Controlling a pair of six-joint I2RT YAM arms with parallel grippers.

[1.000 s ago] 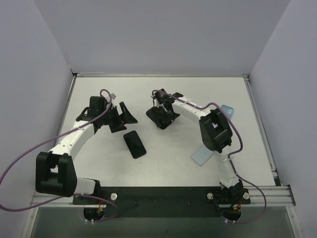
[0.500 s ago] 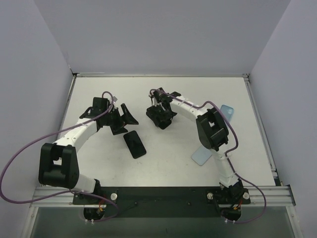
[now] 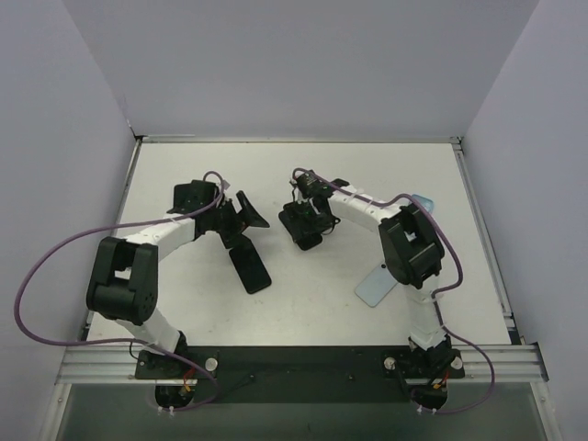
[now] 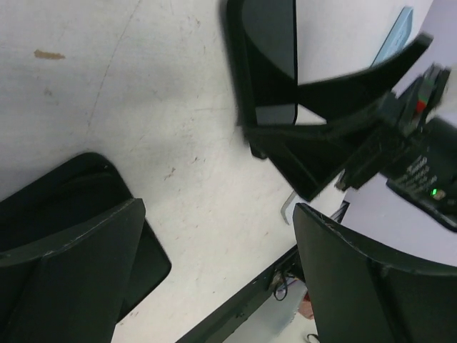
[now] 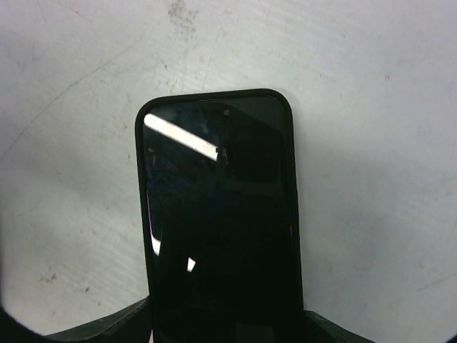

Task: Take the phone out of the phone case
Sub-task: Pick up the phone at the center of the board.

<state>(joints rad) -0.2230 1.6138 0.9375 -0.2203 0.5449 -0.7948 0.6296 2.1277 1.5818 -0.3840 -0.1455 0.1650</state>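
Item: phone (image 5: 218, 229), screen up, seated in a black case (image 5: 141, 179) whose rim shows round the glass. It is held in the right gripper just above the white table (image 3: 312, 303), in the centre of the right wrist frame with its top end toward the upper edge. Right gripper (image 3: 308, 230): the jaws bracket the phone's near end at the bottom of its own view, pressing on the case sides. Left gripper (image 4: 218, 214): released, fingers spread wide, nothing between them but tabletop; in the overhead frame it sits left of centre, near the right one. Also present: a black flat slab (image 3: 250, 268) just below the left gripper in the overhead frame, handset or empty shell not distinguishable, and a pale blue flat piece (image 3: 375, 285) at right, partly under the right arm. Hazards, as judged: a squeeze across the case sides would clamp case and phone together rather than part them. A hold on so short an end could let the item skid or pivot. The wrists stand close, so a reach by the left risks knocking fingers or the slab. View notes: both wrist views show rim and glass. The overhead largely hides that item under the gripper, yet alone shows both arms and the slab whole. The left wrist gives the right fingers side-on, with a blue sliver at upper right.
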